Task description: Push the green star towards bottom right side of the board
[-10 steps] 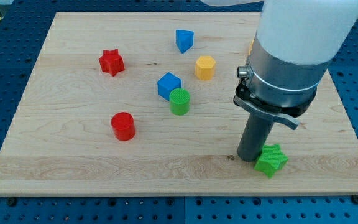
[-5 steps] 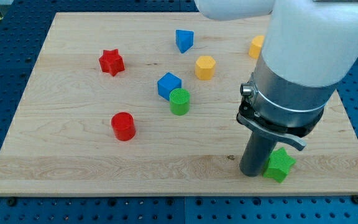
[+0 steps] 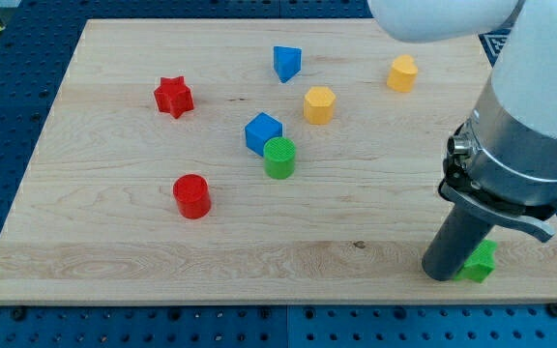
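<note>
My tip rests on the wooden board near its bottom right corner, pressed against the left side of the green star, which my rod partly hides. The star sits close to the board's bottom edge. Well apart, toward the view's left, a red cylinder stands alone, with a red star above it. Near the middle, a blue cube touches a green cylinder just below and right of it. A yellow hexagonal block lies to their upper right, a blue wedge-like block near the top, and another yellow block toward the top right
</note>
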`<state>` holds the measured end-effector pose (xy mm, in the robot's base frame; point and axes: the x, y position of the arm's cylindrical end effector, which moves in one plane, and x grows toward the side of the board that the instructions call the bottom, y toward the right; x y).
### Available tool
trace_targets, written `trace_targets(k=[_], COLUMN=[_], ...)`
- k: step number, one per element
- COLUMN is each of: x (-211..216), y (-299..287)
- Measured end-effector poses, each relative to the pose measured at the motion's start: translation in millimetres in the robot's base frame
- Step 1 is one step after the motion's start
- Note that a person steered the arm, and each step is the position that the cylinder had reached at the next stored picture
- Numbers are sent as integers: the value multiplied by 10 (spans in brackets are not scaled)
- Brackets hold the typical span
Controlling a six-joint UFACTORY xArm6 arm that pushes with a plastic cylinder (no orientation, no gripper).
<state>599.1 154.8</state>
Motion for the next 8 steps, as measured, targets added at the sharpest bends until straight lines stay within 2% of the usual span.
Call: trace_targets(k=[6,7,8], x=[-34,-33,-123], y=[479,431,70])
